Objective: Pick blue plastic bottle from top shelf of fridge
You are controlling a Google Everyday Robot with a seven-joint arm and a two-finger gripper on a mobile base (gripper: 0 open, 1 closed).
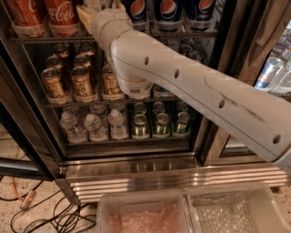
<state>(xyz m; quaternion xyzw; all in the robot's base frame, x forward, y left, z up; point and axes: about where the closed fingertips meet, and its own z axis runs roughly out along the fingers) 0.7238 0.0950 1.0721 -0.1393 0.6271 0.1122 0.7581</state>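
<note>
My white arm [182, 86] reaches up and left into the open fridge [136, 175]. My gripper [94, 10] is at the top shelf [32, 40], at the frame's top edge, between the red Coca-Cola cans [61, 13] on its left and the dark blue Pepsi cans [168, 11] on its right. Only its wrist and a tan part show. The blue plastic bottle is hidden behind the gripper and arm or is out of view.
Gold cans [82, 82] fill the middle rack. Small water bottles [91, 125] and green cans [159, 123] stand on the lower rack. Two clear plastic bins [141, 214] sit in front of the ribbed base. Cables [59, 214] lie on the floor at left. The dark door frame [22, 136] stands left.
</note>
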